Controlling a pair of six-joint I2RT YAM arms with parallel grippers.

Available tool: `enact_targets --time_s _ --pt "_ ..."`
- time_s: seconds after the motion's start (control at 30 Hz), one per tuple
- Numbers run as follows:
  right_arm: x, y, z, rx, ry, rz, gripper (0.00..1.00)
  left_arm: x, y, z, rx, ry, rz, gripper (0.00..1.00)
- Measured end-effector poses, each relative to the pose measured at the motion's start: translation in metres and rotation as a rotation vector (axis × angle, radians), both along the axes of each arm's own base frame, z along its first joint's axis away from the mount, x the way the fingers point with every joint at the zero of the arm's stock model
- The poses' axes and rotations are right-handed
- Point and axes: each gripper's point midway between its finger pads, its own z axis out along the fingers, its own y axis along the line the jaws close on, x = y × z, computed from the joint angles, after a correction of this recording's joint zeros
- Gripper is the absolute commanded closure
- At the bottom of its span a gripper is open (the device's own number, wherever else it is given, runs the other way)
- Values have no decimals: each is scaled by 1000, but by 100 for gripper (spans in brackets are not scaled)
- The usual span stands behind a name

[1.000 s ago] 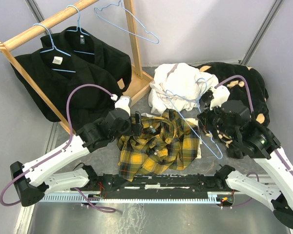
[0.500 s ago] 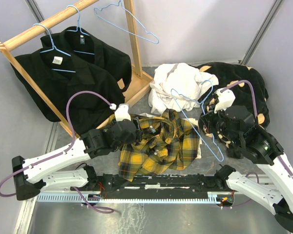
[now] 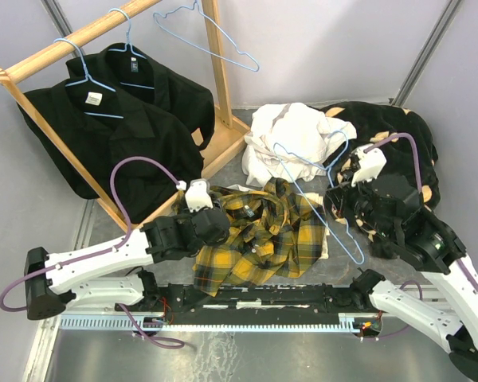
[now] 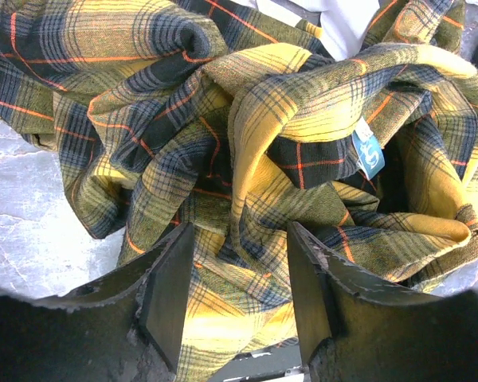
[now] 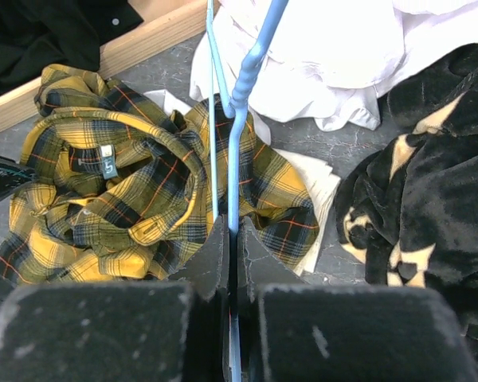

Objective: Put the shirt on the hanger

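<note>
The yellow-and-black plaid shirt [image 3: 259, 235] lies crumpled on the grey table between the arms, collar and blue label [image 4: 368, 153] facing up. My left gripper [image 3: 213, 225] is low at its left edge. In the left wrist view its jaws [image 4: 239, 243] stand apart with a fold of plaid cloth between them, not visibly pinched. My right gripper [image 5: 232, 227] is shut on the light-blue wire hanger [image 5: 233, 163]. It holds the hanger [image 3: 344, 240] slanted over the shirt's right side, hook end toward the white cloth.
A wooden rack [image 3: 220, 79] stands at the back left with two black shirts [image 3: 111, 131] on hangers and a spare blue hanger [image 3: 209, 33]. A cream-white shirt [image 3: 291, 139] and a black-and-cream fleece [image 3: 402, 135] lie behind. A metal rail runs along the near edge.
My left gripper has come down and back toward the shirt's left edge, and its jaws have narrowed around the cloth. The right arm has shifted slightly right with the hanger.
</note>
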Motion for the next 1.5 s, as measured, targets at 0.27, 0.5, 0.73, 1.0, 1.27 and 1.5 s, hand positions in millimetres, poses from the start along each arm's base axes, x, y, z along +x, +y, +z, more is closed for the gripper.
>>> enact_targets --time_s 0.27,0.5,0.73,1.0,1.27,1.5 --pt "-9 -7 11 71 -64 -10 100 2 -3 -10 -5 3 13 75" --pt "-10 -11 25 101 -114 -24 100 4 4 -7 -3 -22 34 97" --pt "-19 -9 36 66 -134 51 100 18 19 15 47 -65 54 97" --pt "-45 -20 56 -13 -180 162 100 37 31 49 97 -119 20 97" --pt "-74 -17 62 -28 -182 304 100 42 31 78 123 -160 -40 97" --pt "-93 -3 47 -35 -111 442 100 43 33 88 137 -176 -57 94"
